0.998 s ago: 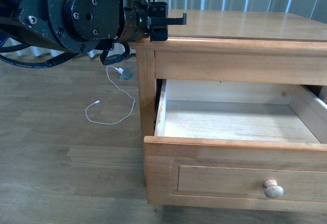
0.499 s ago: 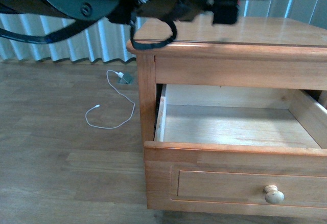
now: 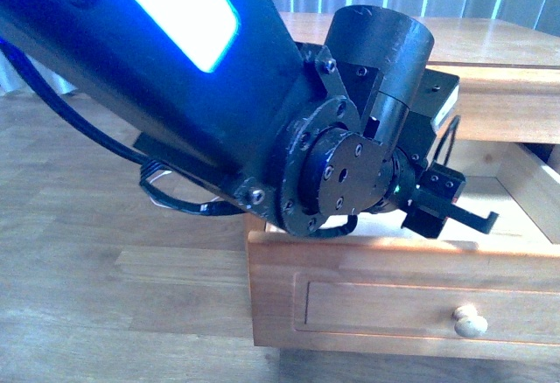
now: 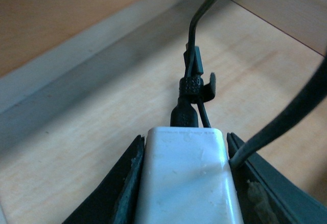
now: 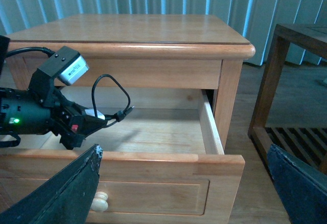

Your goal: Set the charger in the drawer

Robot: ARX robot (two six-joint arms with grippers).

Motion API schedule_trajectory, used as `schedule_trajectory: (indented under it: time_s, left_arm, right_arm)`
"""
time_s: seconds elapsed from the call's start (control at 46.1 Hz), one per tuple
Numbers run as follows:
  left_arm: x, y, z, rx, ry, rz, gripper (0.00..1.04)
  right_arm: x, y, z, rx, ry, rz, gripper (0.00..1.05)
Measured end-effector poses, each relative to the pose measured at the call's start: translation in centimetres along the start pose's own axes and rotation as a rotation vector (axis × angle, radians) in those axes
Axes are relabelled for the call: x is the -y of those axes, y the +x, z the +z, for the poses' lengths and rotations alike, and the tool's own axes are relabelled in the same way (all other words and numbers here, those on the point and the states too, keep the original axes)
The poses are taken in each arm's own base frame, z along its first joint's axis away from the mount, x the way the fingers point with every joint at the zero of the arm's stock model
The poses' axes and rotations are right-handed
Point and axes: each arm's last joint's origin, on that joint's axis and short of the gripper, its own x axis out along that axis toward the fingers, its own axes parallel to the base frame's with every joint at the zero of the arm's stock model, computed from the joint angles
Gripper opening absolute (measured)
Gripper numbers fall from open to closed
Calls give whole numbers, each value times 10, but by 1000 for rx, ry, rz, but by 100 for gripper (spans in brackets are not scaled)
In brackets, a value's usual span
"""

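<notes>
left gripper (image 4: 185,139) is clamping the charger (image 4: 186,183) between its fingers, black cable (image 4: 191,88) trailing beyond the tips | is hanging over the drawer (image 5: 153,157) floor, having come down from above the nightstand top (image 5: 133,27)

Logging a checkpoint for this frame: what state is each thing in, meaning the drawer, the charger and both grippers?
drawer: pulled open.
charger: clamped between the fingers, held in the air above the drawer's floor, not set down.
left gripper: shut on the charger.
right gripper: open, holding nothing.
</notes>
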Motion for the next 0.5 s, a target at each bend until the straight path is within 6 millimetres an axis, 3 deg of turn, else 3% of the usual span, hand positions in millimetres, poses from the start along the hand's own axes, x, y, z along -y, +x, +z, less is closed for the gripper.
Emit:
schedule_trajectory:
  time_s: [0.239,0.347,0.499]
  left_arm:
    - [-10,27,-10,-20,-25,61,44]
    - [-11,25,-6,13,-32,73,64]
    - [-13,8,7,67,-36,101,87]
  right_arm:
    - [0,0,0,0,0,0,96]
    - [0,0,0,0,0,0,96]
    - [0,0,0,0,0,0,96]
